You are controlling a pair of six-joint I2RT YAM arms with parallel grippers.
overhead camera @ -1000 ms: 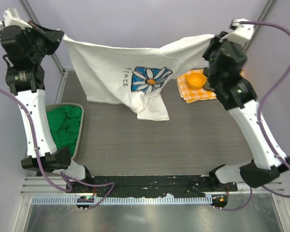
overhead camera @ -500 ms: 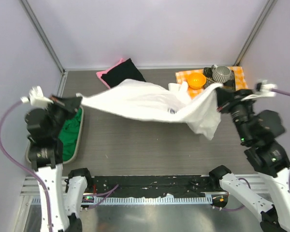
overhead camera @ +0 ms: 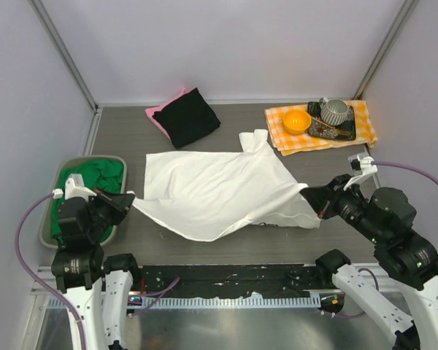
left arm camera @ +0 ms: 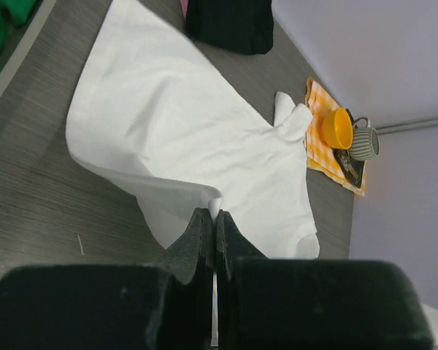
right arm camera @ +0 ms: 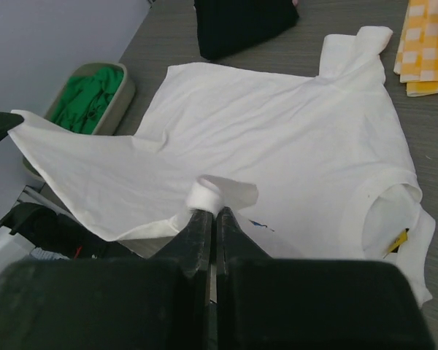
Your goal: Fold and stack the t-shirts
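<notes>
Pale lilac walls (overhead camera: pixel 226 44) on three sides — grey wood-grain tabletop (overhead camera: pixel 168 251), metal corner posts (overhead camera: pixel 62 51); even light.

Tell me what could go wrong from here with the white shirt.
1. The left gripper and right gripper have jaws shut on only small pinches at the edge of the white t-shirt; it could slip free.
2. The far sleeve lies bunched, so a fold may come out crooked.

Black tee (overhead camera: pixel 191 117), white tee (overhead camera: pixel 212 189), maybe blue-printed

Four t-shirts (overhead camera: pixel 219 189), one checked cloth (overhead camera: pixel 285 140), one bowl (overhead camera: pixel 296 120), one cup (overhead camera: pixel 336 111).
</notes>
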